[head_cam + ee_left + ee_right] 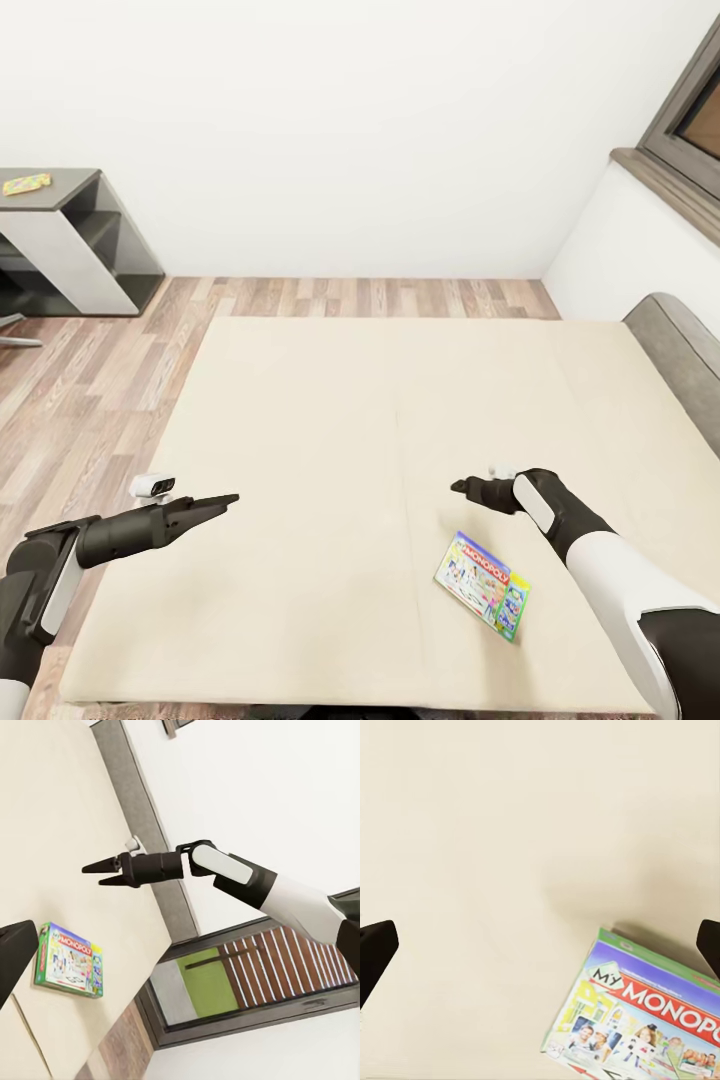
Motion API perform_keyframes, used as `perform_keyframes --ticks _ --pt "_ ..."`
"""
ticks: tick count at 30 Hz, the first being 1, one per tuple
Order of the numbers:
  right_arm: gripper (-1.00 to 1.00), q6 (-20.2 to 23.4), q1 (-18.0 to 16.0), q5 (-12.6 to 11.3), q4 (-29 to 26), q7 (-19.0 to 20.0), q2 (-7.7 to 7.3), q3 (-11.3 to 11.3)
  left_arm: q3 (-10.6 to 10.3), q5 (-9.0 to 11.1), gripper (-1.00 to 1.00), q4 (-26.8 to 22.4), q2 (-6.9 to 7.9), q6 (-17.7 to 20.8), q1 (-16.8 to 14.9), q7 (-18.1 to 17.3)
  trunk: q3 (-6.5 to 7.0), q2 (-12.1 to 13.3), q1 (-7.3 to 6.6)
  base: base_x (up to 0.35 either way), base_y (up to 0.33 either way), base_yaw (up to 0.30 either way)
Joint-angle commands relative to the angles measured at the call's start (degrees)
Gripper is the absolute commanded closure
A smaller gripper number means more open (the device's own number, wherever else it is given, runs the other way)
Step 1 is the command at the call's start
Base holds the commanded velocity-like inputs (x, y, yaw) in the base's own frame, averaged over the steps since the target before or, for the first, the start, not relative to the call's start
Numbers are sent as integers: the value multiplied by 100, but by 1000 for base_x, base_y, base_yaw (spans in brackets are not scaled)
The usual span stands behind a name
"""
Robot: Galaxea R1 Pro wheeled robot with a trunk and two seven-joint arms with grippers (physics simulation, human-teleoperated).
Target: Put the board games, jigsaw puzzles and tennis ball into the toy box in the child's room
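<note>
Room: white walls [340, 130] and a wood-plank floor [90, 390], with a dark-framed window [690, 110] at the far right.
Bed: the wide cream bed [330, 440] takes up most of the head view, a faint seam running near to far down its middle; a grey headboard [680, 350] edges its right side.
Desk: the lower dark grey side section of the desk [80, 235] stands at the far left against the wall, well apart from the bed.
Right arm: the white and black right arm [610, 570] reaches in from the near right over the bed.
Left arm: the dark left arm [110, 535] reaches in from the near left, over the bed's left edge.
Board game: a pale green "My Monopoly" board game [483, 584] lies flat on the near right part of the bed (turned at a slant to the bed's edges), just near of the right gripper and apart from it.
Puzzle: a small bright multicoloured puzzle [27, 183] lies on top of the desk's side section.
Right gripper: the right gripper [470, 488] hovers above the mattress with its fingers spread wide, nothing between them.
Left gripper: the left gripper [215, 500] points toward the middle of the bed, holding nothing; I cannot tell how far its fingers are parted.
</note>
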Motion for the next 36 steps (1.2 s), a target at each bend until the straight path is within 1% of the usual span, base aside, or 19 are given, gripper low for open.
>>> perform_keyframes --ticks 1,9,19,25,33,36 --pt "-100 19 -3 26 -5 58 -6 23 0 -2 -100 0 2 61 -4 -21 -18 -10 3 0 0 0" --pt "-100 19 -15 26 -5 201 -7 23 0 -4 -100 4 1 61 -3 -21 -93 -10 3 0 0 0" --pt "-100 19 -24 26 -5 214 -9 23 1 -4 -100 7 4 61 -4 -21 -187 -10 3 0 0 0" --pt "-100 19 -33 26 -13 215 -35 22 0 -5 -100 7 6 61 -4 -21 -244 -10 3 0 0 0" --pt "-100 39 -40 26 -201 215 -67 19 0 -3 -100 7 6 61 -5 -21 -319 -10 3 0 0 0" --pt "-100 48 -89 23 -234 215 -72 19 0 -5 -100 7 6 61 -5 -21 -347 -10 3 0 0 0"
